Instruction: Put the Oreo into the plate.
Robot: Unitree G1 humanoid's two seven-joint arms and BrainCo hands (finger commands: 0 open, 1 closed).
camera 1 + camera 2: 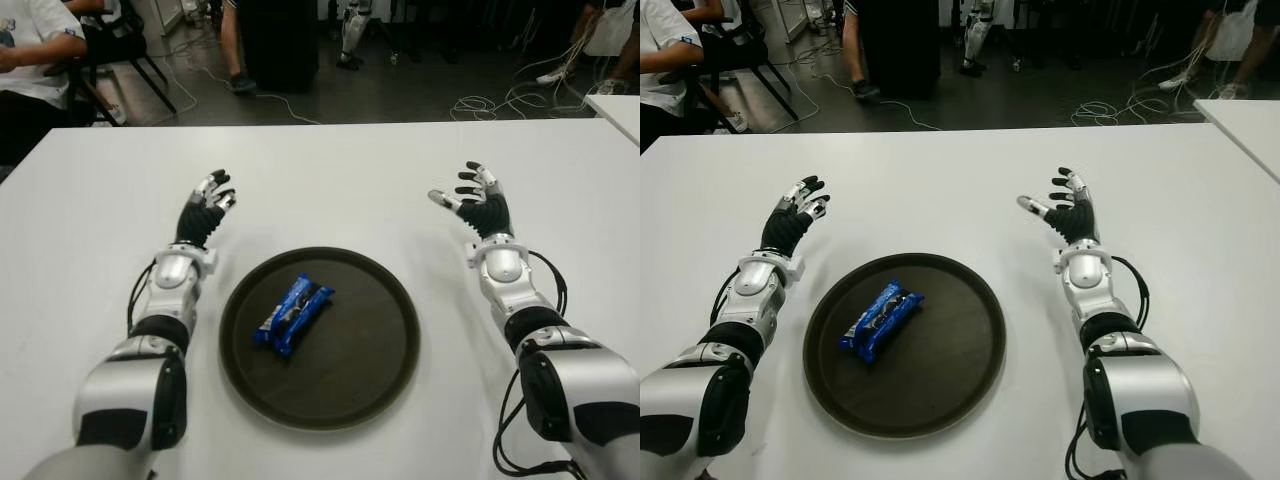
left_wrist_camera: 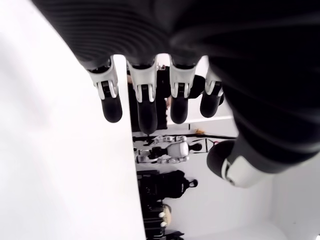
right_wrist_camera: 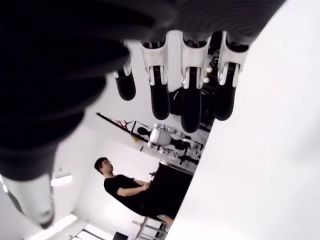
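Eye views: white desk (image 1: 330, 170); round dark plate (image 1: 385, 345) toward the near edge, midway between the two arms. Oreo (image 1: 293, 313), blue wrapper, what looks like two packs lying side by side at a slant, inside the plate left of its centre, touching no hand. Left hand (image 1: 206, 208) just beyond the plate's left rim, fingers (image 1: 219, 180) spread, holding nothing. Right hand (image 1: 1068, 208) beyond the plate's right rim and well apart from it, palm turned inward, fingers (image 1: 1064, 176) spread, holding nothing. Past the far edge: dark floor with cables, chair legs, a seated person (image 1: 30, 55) at the far left corner. Left wrist view: four dark-tipped fingers (image 2: 145, 102) extended, empty, beside the white desk surface. Right wrist view: four fingers (image 3: 189, 95) extended, empty; a standing person (image 3: 125, 187) in the background.
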